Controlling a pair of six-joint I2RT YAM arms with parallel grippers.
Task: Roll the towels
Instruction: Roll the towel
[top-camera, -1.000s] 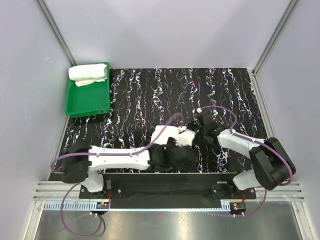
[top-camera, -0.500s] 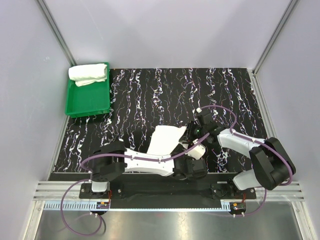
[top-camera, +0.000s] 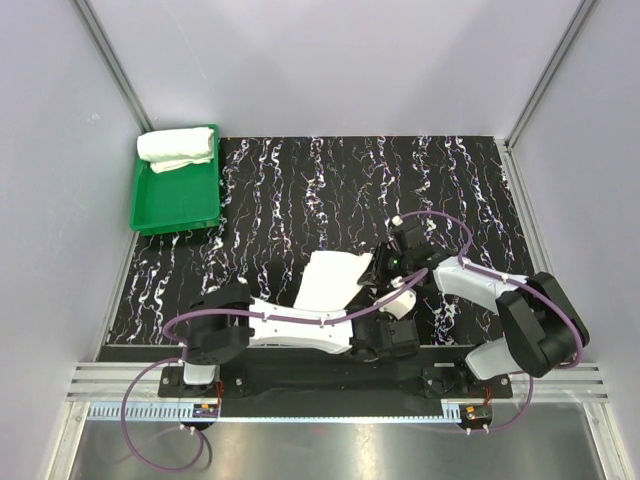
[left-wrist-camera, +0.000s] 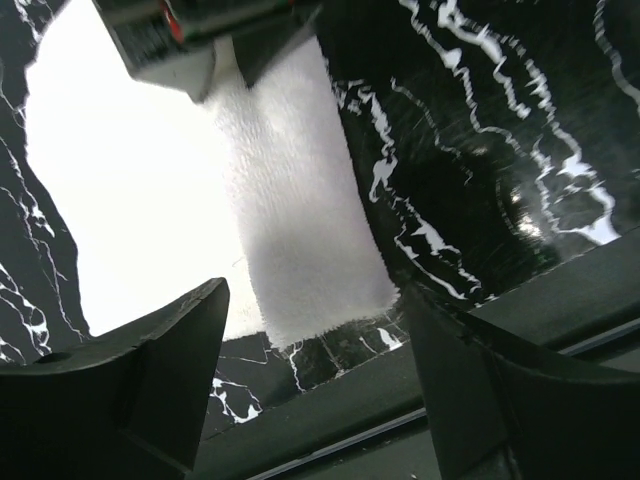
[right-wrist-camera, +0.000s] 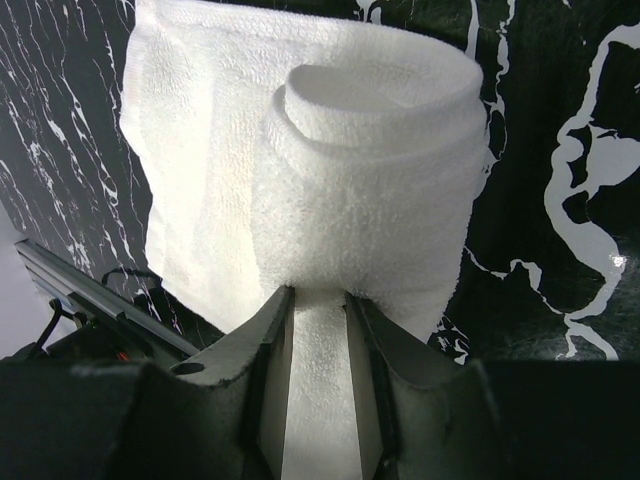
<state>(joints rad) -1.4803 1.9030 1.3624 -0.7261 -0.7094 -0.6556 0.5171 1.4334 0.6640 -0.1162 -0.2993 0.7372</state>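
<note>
White cloth is the main thing to see. One towel (top-camera: 178, 148) sits rolled up inside the green tray (top-camera: 175, 218), at the tray's far end. The tray stands on the black table (top-camera: 300, 180), which has white streaks all over it.

The second towel (top-camera: 328, 280) lies on the table well away from the tray, to the right of it and closer to the arm bases. Most of this towel lies flat. The end farthest from the tray is curled over into a loose roll, with a soft loop on top.

The right claw (right-wrist-camera: 318, 295) is at that curled end. Its two fingers are almost together and they pinch a layer of the second towel between them, right under the loop.

The left claw (left-wrist-camera: 315, 295) is just beside it, on the side away from the tray. Its fingers (left-wrist-camera: 170, 350) stand wide apart and hold nothing. The towel's short edge shows in the gap below them. I cannot tell if the fingers touch the cloth.

From the left wrist view, a small red spot shows on the right claw, but it is too blurry to read.
</note>
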